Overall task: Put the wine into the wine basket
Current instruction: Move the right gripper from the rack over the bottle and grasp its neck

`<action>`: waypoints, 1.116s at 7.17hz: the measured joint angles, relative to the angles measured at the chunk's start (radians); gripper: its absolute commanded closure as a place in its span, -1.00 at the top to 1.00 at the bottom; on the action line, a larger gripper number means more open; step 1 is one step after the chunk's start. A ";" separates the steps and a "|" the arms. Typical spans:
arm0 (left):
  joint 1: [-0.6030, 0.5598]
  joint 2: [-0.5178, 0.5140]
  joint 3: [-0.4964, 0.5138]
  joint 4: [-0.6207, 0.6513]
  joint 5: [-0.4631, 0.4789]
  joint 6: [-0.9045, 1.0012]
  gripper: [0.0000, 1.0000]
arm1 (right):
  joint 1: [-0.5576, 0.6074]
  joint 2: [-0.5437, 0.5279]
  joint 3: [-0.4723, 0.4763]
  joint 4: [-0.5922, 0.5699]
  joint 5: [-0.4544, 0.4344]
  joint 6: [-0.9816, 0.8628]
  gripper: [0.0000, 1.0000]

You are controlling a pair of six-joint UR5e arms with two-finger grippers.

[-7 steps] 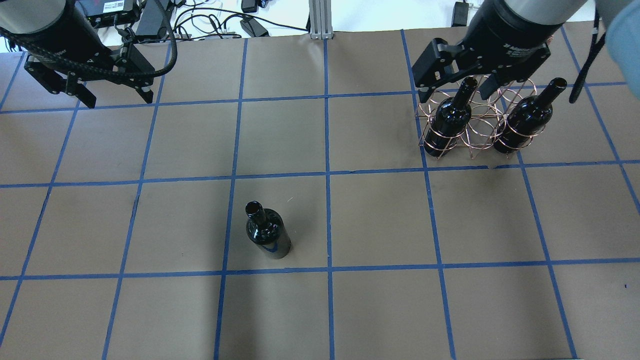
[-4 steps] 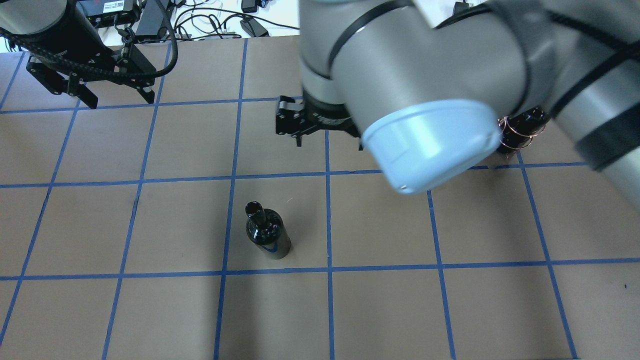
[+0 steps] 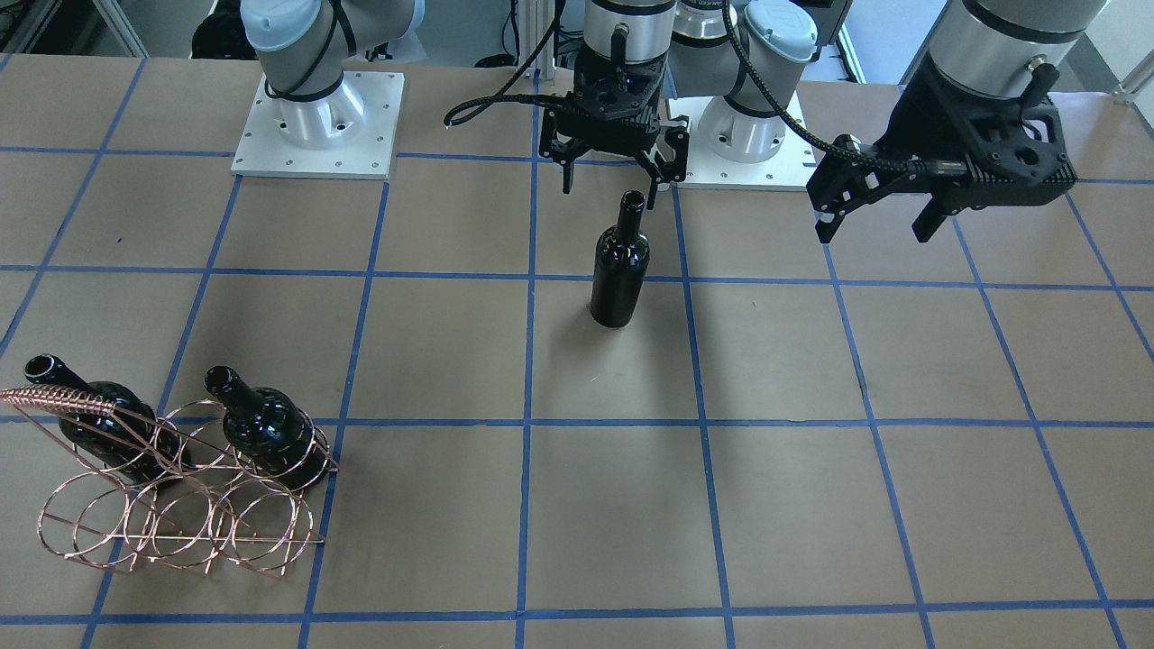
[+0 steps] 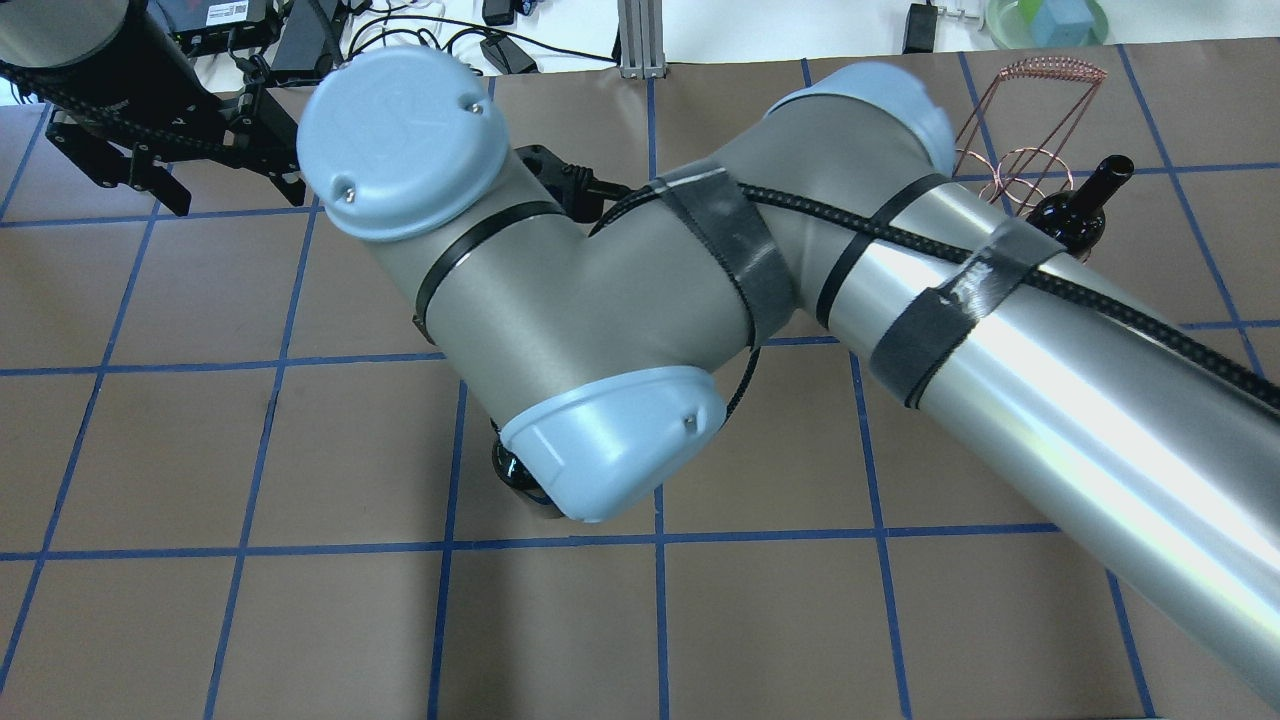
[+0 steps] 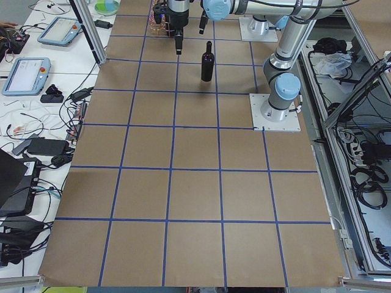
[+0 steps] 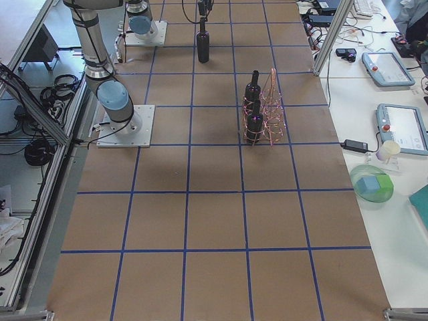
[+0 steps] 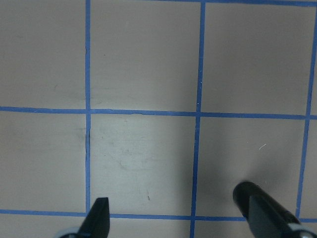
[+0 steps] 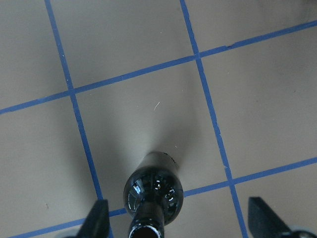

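Bottle (image 3: 619,270) upright on table (image 3: 811,505), well apart from basket (image 3: 180,532). Basket holds two more bottles (image 3: 270,433).
Right gripper (image 3: 615,185) hangs just above bottle mouth, fingers (image 8: 96,218) spread wide, nothing held.
Left gripper (image 3: 872,233) off to side, spread, empty.
Step in hand, likely: grasp neck.
Wrist view shows mouth nearer one finger, so centre first.
Descend straight, close below lip, grip firmly; glossy glass may slip or tip.
Ring between stored pair looks free.
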 measured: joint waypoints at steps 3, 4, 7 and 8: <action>0.013 0.008 -0.026 -0.023 0.002 0.002 1.00 | 0.019 0.049 -0.005 -0.031 0.003 -0.017 0.90; 0.025 0.012 -0.034 -0.024 -0.001 0.002 1.00 | 0.020 0.059 -0.005 -0.039 0.003 -0.055 0.73; 0.036 0.021 -0.038 -0.029 0.011 -0.007 1.00 | 0.021 0.072 0.003 -0.039 0.006 -0.095 0.18; 0.037 0.020 -0.040 -0.029 0.018 -0.008 1.00 | 0.021 0.076 0.005 -0.040 0.017 -0.095 -0.05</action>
